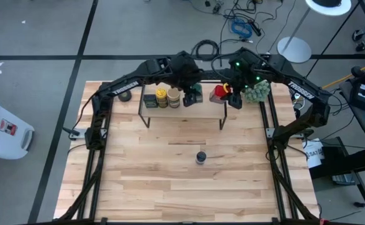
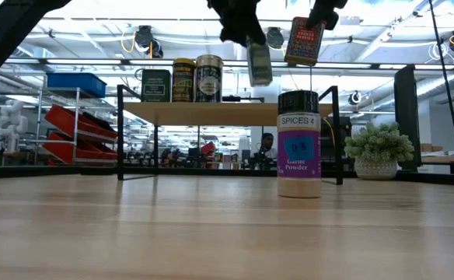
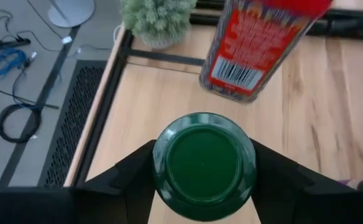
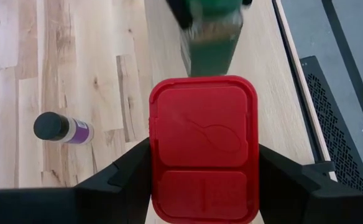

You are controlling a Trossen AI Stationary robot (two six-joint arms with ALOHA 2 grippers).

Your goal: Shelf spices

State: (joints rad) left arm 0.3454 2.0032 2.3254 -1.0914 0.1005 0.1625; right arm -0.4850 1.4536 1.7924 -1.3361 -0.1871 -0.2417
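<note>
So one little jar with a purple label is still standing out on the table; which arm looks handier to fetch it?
Neither is free: the left gripper holds the green-lidded jar, the right gripper the red square tin, both above the shelf. The remaining jar stands about midway, so probably whichever unloads first.

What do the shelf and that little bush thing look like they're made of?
The shelf: its top board looks like pale wood, matte with faint grain; its thin black legs look like metal rod. The plant ball: probably artificial, fuzzy frosted-green sprigs, plastic or fabric; can't tell which.

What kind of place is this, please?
Probably a robotics lab or workshop: the low view shows storage racks with red bins and ceiling strip lights behind the table; loose cables lie on the floor.
</note>
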